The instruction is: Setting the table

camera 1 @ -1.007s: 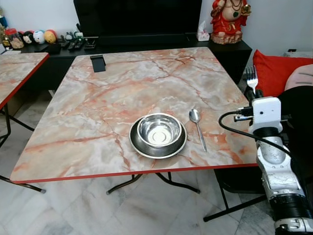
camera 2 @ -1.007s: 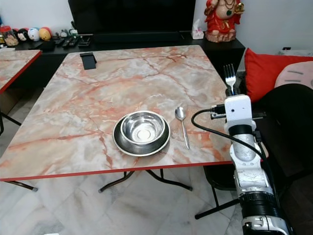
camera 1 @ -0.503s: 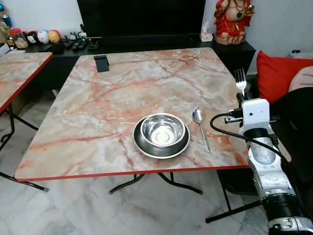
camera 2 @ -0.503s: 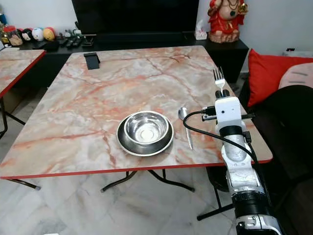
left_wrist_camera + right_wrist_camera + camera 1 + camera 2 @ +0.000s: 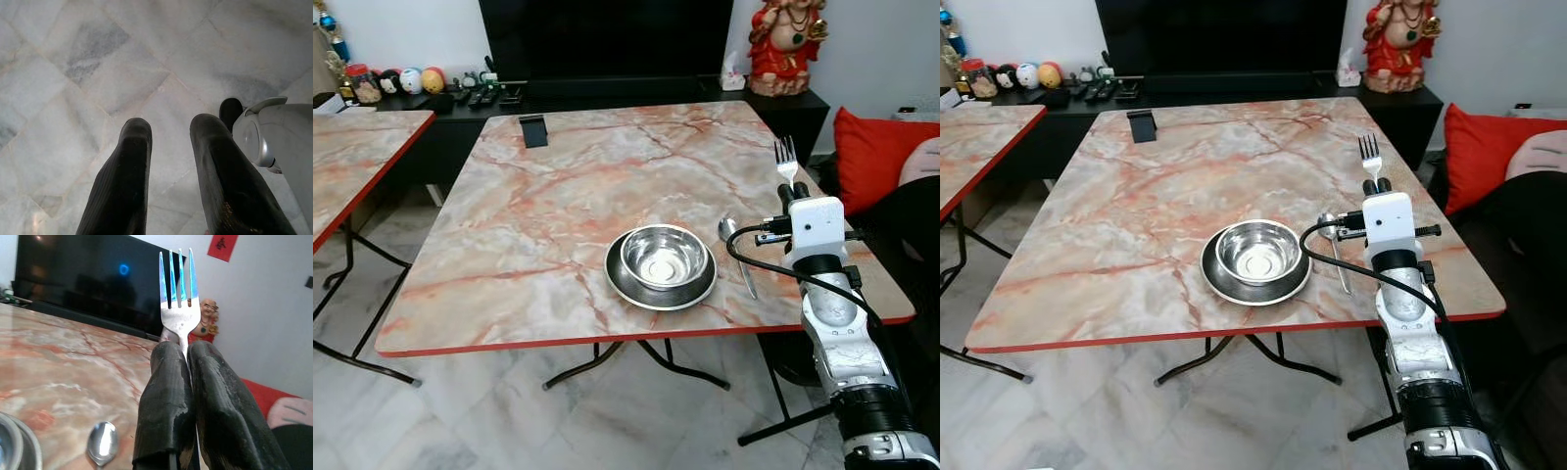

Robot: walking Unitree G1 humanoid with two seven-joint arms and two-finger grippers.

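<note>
While the right gripper (image 5: 188, 360) clamps a fork (image 5: 176, 301) upright, the red wall sign (image 5: 222, 246) shows a dark character.

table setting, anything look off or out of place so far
Nothing is spilled or damaged. The bowl sits squarely in its plate, with the spoon laid on their right. The fork isn't down yet: the right gripper holds it upright.

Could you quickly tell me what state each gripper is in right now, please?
Left gripper: jaws open, holding nothing, hanging over the floor.
Right gripper: jaws shut on the fork, tines up, beside the spoon.
</note>
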